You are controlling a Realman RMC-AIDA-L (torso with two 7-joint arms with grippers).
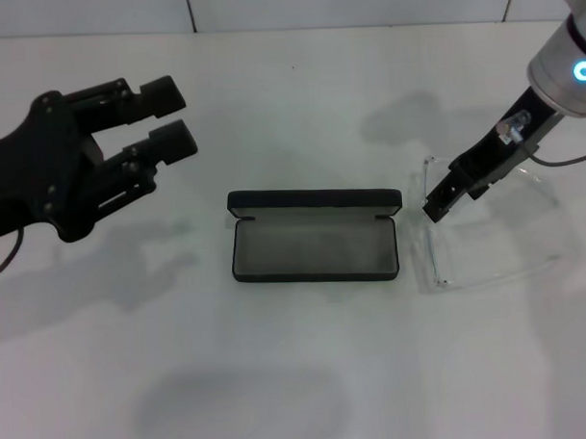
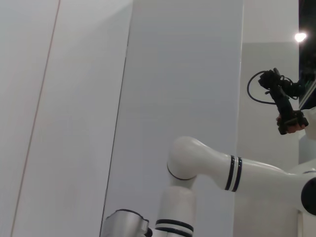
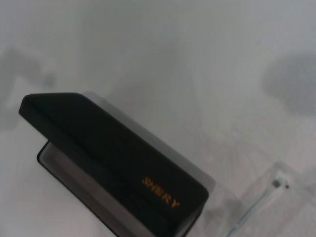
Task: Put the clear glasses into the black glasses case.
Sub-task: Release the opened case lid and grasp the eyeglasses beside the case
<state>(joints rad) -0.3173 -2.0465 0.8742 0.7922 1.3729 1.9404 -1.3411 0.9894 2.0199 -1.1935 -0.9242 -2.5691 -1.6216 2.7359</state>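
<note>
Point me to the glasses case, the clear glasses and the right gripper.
black glasses case [image 1: 313, 249]: head view, grey inner tray.
clear glasses [image 1: 496, 246]: head view, middle of the transparent lens.
right gripper [image 1: 435, 211]: head view, fingertips at the glasses' left end.

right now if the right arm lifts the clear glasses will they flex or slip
Probably light: the clear glasses look like thin transparent plastic. The long thin arms may flex if gripped there. The smooth glossy lens could slip in the right gripper, which is above the middle of their left edge beside the open black glasses case.

My matt black plastic-looking left gripper [image 1: 164, 118] hangs over a smooth white table [image 1: 308, 373]; the black rectangular case [image 1: 315, 236] looks matt, the colourless glasses [image 1: 486, 232] clear plastic.
</note>
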